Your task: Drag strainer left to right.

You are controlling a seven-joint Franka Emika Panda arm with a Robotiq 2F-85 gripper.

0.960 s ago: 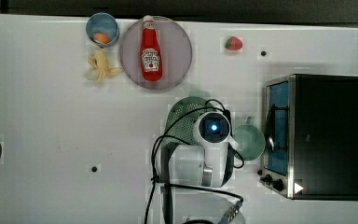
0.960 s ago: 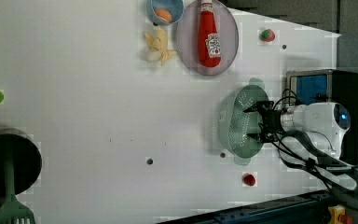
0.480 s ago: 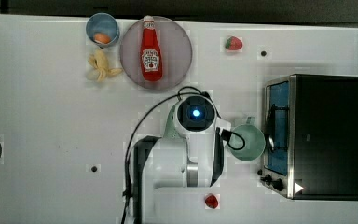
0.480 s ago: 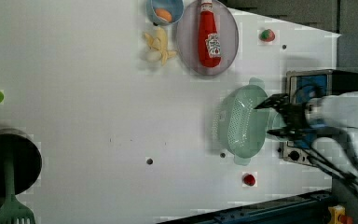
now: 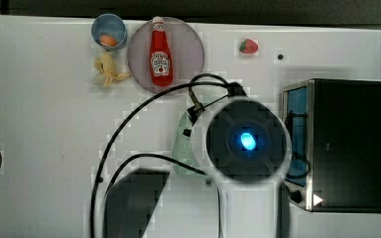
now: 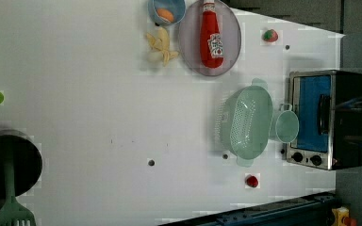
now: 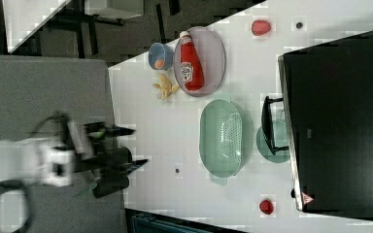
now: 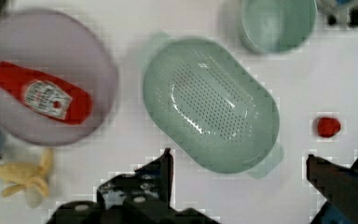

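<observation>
The arm has risen off the strainer (image 5: pixel 184 144), and in the top view its wrist now hides most of it.

Left view: the strainer lies clear, just beside the mint cup (image 6: pixel 286 125) by the toaster oven (image 6: pixel 327 120).

Right view: the blurred arm hangs well apart.

Wrist view: the gripper (image 8: pixel 240 175) is spread wide, holding nothing, above the strainer.

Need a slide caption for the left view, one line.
Mint strainer rests beside the cup and toaster oven, ketchup bottle on a grey plate.
</observation>
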